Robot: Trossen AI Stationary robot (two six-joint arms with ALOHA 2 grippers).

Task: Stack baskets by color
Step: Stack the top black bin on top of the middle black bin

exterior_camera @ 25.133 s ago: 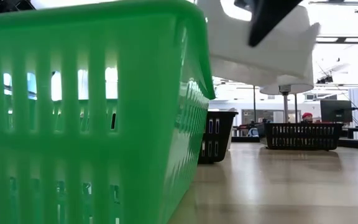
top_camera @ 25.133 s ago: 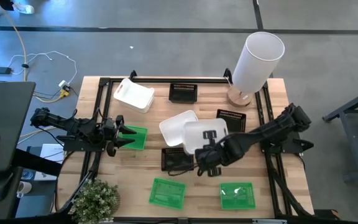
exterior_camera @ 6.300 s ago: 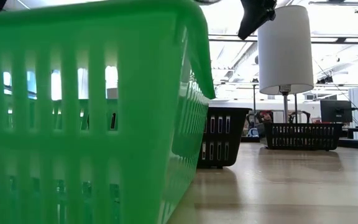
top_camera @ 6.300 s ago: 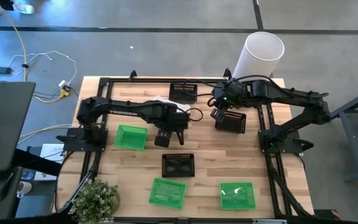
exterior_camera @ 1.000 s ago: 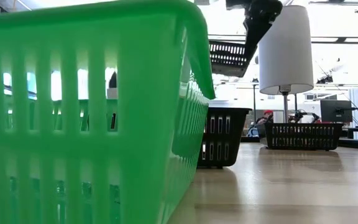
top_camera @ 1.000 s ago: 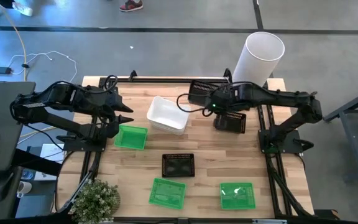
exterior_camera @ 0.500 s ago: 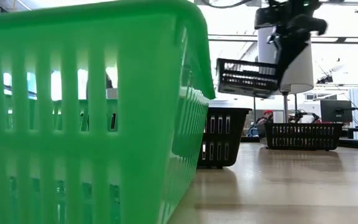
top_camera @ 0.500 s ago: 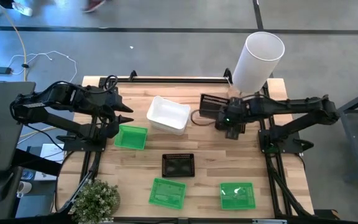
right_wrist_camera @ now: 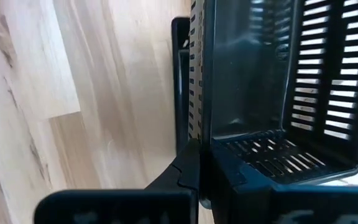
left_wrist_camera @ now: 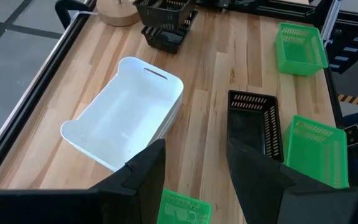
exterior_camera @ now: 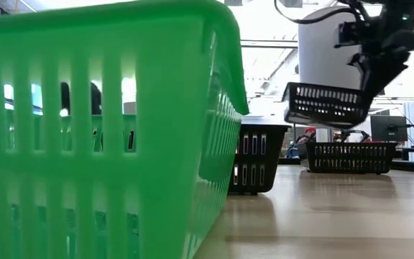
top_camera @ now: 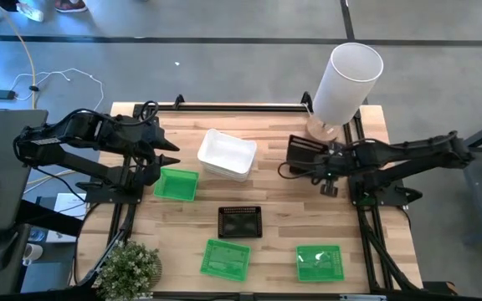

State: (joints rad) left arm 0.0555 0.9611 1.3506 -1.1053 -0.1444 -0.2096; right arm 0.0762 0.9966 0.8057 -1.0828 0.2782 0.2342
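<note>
My right gripper [top_camera: 323, 170] is shut on a black slotted basket [top_camera: 302, 154] and holds it in the air above a second black basket [exterior_camera: 347, 157] that rests on the table's right side. A third black basket [top_camera: 240, 221] sits flat at the middle. The white baskets [top_camera: 227, 155] lie nested left of it, toward the far side. Green baskets rest at the left [top_camera: 176, 184], near middle [top_camera: 225, 257] and near right [top_camera: 320, 262]. My left gripper [left_wrist_camera: 194, 180] hangs open over the table's left side, holding nothing. My right gripper pinches one side wall [right_wrist_camera: 201, 134] of the black basket near a corner, one finger outside the wall and one inside. The fingers come from above, slanting down. The basket [exterior_camera: 325, 104] hangs clear of the table, open side up and slightly tilted.
A tall white cylinder [top_camera: 346, 77] on a round wooden foot stands at the far right corner, just behind the held basket. A potted plant [top_camera: 128, 267] sits at the near left corner. Bare wood lies between the middle black basket and the right-hand stack.
My right gripper, still shut on the black basket, has carried it from the far middle toward the table's right edge and downward. It now hangs over the other black basket. The left arm has moved up.
</note>
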